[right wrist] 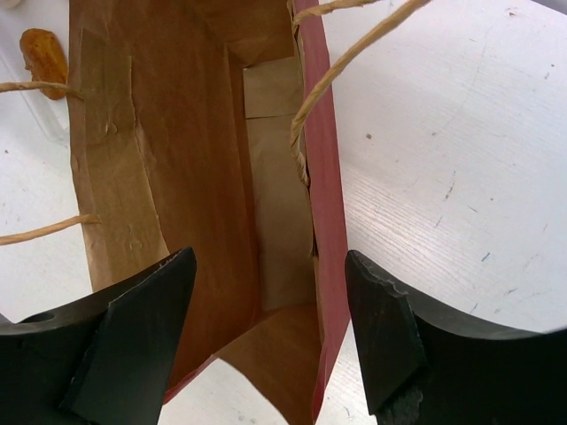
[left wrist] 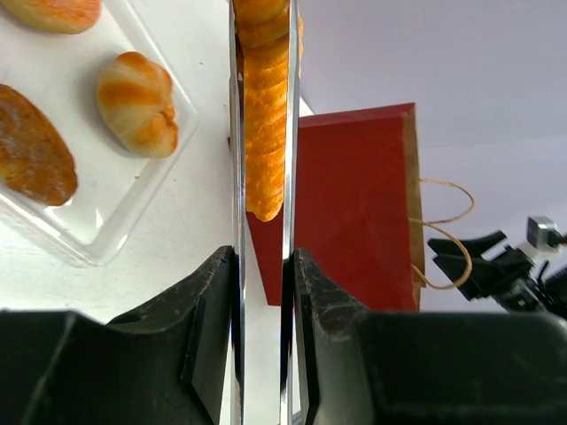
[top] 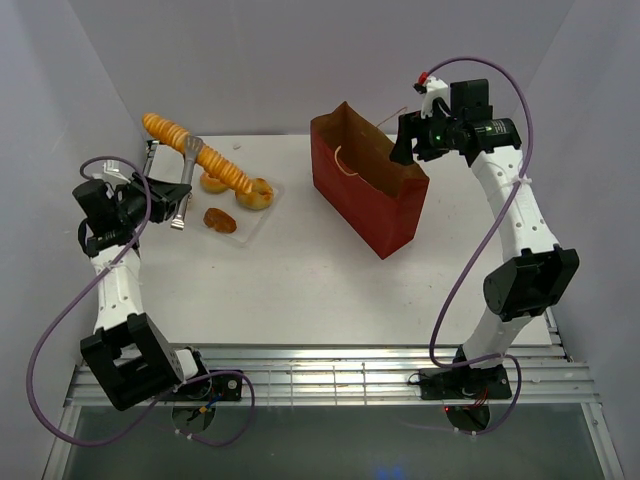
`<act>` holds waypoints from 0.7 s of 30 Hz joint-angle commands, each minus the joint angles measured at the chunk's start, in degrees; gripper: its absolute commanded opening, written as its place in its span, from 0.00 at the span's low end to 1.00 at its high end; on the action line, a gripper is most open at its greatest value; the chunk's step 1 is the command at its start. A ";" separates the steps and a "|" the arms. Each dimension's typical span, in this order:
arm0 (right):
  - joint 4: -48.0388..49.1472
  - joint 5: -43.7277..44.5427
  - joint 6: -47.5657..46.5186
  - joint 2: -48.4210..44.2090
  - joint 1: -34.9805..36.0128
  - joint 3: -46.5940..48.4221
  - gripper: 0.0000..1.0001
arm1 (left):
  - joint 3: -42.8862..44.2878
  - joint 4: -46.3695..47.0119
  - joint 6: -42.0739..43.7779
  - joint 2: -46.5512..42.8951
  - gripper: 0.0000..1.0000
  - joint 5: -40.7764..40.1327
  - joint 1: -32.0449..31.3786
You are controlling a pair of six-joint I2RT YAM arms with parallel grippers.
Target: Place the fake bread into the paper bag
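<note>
- The left gripper (left wrist: 264, 266) is clenched on the metal tongs (top: 190, 152), its two fingers pressing the blades from either side.
- Between the tong blades sits the long ridged loaf (left wrist: 264, 133), pinched along its length. It is over the left part of the worktop (top: 300, 270) and outside the bag.
- Just beside the loaf lies a clear tray (left wrist: 133, 208) with a striped round bun (left wrist: 137, 102) and a flat brown piece (left wrist: 31, 146) on it. A third, pale orange pastry (left wrist: 53, 11) shows at the tray's edge.
- To the right, apart from the tray, the dark-red paper bag (top: 365, 200) stands upright with its mouth open and its tan string handles (right wrist: 354, 62) hanging loose.
- Farthest off, the right gripper (right wrist: 267, 274) hangs released above the bag's rim, its fingers spread with the red side wall between them. No pastry shows in the part of the bag's inside that can be seen.
</note>
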 commanded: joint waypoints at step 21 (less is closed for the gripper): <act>8.88 -3.25 1.96 2.27 0.27 -4.23 0.36 | 26.91 3.28 -8.64 -2.25 0.00 -14.95 -36.99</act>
